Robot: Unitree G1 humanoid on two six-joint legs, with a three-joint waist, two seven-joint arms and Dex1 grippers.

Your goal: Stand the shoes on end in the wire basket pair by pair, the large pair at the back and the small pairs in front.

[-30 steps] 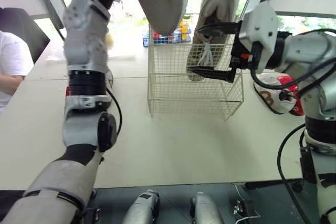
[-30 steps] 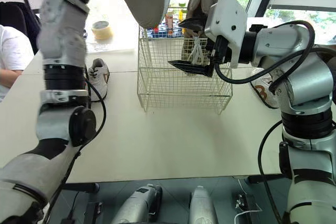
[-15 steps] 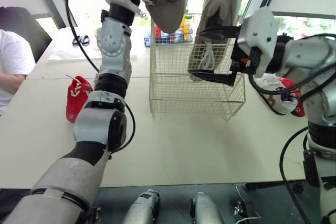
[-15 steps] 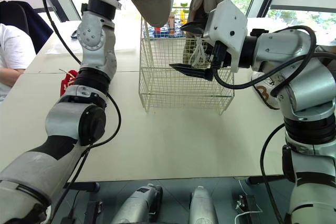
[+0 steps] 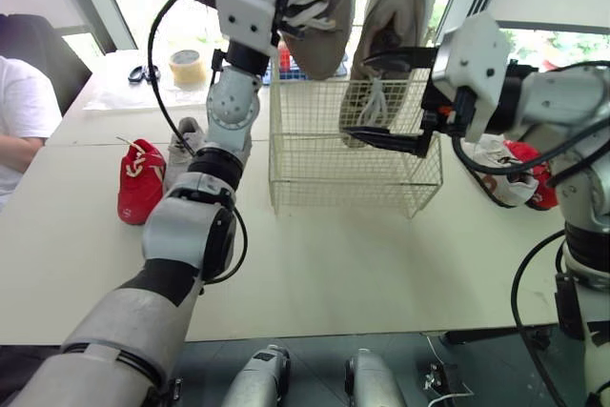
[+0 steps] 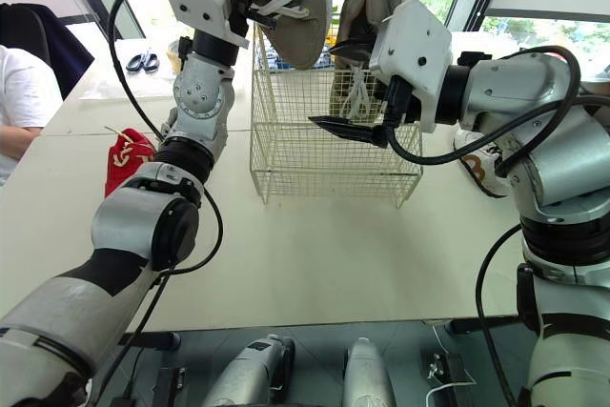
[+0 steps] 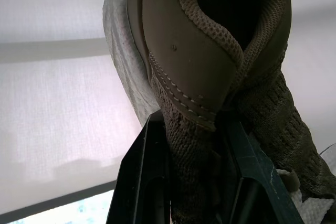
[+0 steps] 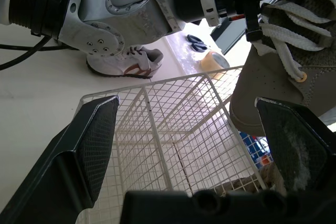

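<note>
Left jaws are clamped on the side of a large grey shoe (image 5: 319, 16) and hold it high above the basket, while the right jaws are spread wide with nothing between them, at the front right of the basket. By my reading the task is in its early part: about half of the large pair is placed and none of the small pairs. The pale tabletop (image 5: 334, 264) carries everything. On it the wire basket (image 5: 315, 164) holds one thing, the second large grey shoe (image 5: 400, 16), which stands on end at the back right with its heel rising well above the rim; the rest of the basket looks bare. Behind the basket a blue crate (image 5: 286, 71) holds what seem to be bottles, though they are too hidden to tell for sure. The lifted shoe hangs over the back left of the basket, so setting it down beside its mate looks like the step in hand. The small shoes all lie outside: a red shoe (image 5: 140, 188) and a white shoe (image 5: 181, 145) to the left, and white and red shoes (image 5: 500, 178) to the right behind the right arm. Further back on the left sit a roll of tape (image 5: 186, 64) and scissors (image 5: 143, 71).
</note>
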